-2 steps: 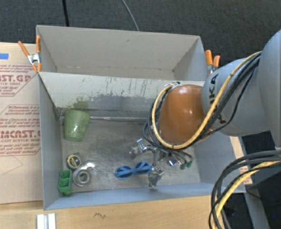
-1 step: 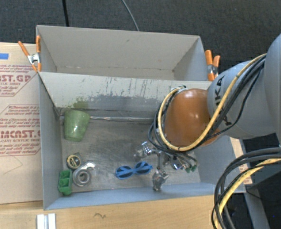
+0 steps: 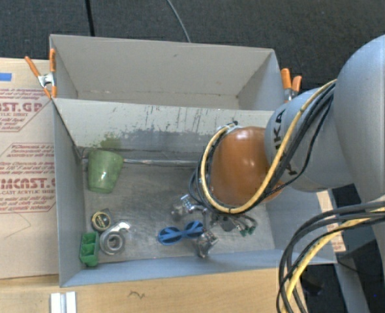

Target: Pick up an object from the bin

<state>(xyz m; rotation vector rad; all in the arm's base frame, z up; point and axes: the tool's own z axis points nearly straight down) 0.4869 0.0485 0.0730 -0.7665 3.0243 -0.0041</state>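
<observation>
Blue looped plastic piece [image 3: 179, 234] by the bin's [image 3: 68, 175] front wall looks light and slick, so you should pinch its crossed middle; fingers [image 3: 205, 245] stand spread, holding nothing.

Dark floor up top, pale bench below

I'm looking down past the grey bin [image 3: 160, 64]: behind its far wall lies a dark, finely speckled floor [image 3: 258, 12], with a thin black pole [image 3: 87, 12] running across it and a slim grey cable [image 3: 178, 17] curving down to the bin's rim. Along the near edge I see the light wooden bench [image 3: 179, 293], evenly lit, its grain just showing.
</observation>
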